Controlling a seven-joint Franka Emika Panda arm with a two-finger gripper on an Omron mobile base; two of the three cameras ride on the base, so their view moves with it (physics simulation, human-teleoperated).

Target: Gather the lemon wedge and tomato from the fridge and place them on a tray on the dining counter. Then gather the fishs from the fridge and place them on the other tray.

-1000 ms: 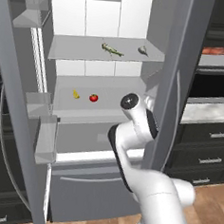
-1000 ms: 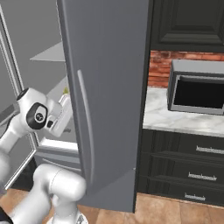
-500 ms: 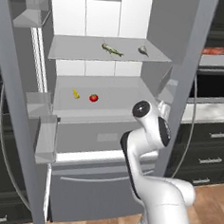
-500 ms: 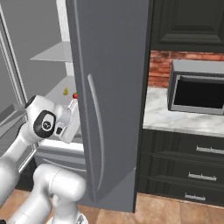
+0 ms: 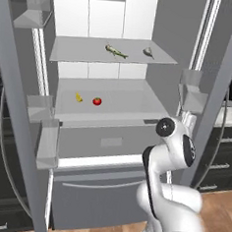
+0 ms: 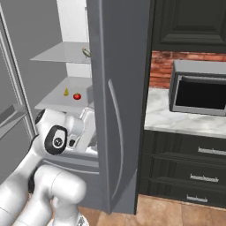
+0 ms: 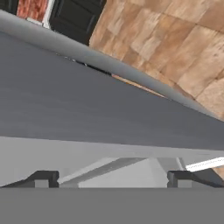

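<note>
The upper grey fridge shelf (image 5: 83, 51) carries two slim fish (image 5: 115, 51) (well apart); the lower white shelf (image 5: 129, 101) holds a yellow lemon wedge (image 5: 78, 97) near a round red tomato (image 5: 97, 101).

The tall grey steel two-door fridge (image 5: 115, 88) stands open ahead of the two-finger gripper (image 7: 111, 178), whose tips stand wide apart beside the right door. Up and left of the gripper, the small yellow lemon wedge (image 5: 78, 97) lies just left of the round red tomato (image 5: 97, 101) on the lower shelf. Higher still, two small slim fish (image 5: 115, 51) lie on the upper shelf.
</note>
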